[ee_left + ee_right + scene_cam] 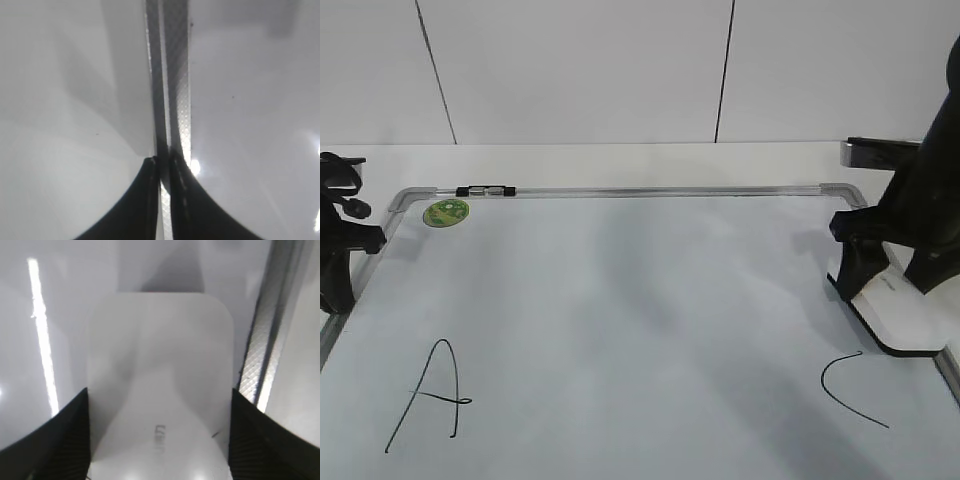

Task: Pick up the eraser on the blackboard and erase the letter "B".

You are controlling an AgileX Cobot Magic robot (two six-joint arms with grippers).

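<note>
The white eraser [905, 330] lies on the blackboard [620, 300] by its right edge, just above the curved "C" [845, 385]. My right gripper [890, 285] straddles it. In the right wrist view its fingers [159, 395] press flat against both long sides of the eraser [160, 350]. No letter "B" shows on the board; only the "A" [430, 395] and the "C" are drawn. My left gripper [340, 270] is shut and empty at the board's left frame, with its jaws [164, 162] over the frame rail [172, 75].
A round green sticker [446, 211] sits in the board's far left corner. A small black-and-silver clip [483, 190] lies on the top frame. The silver frame [265, 340] runs close beside the eraser on its right. A white wall stands behind.
</note>
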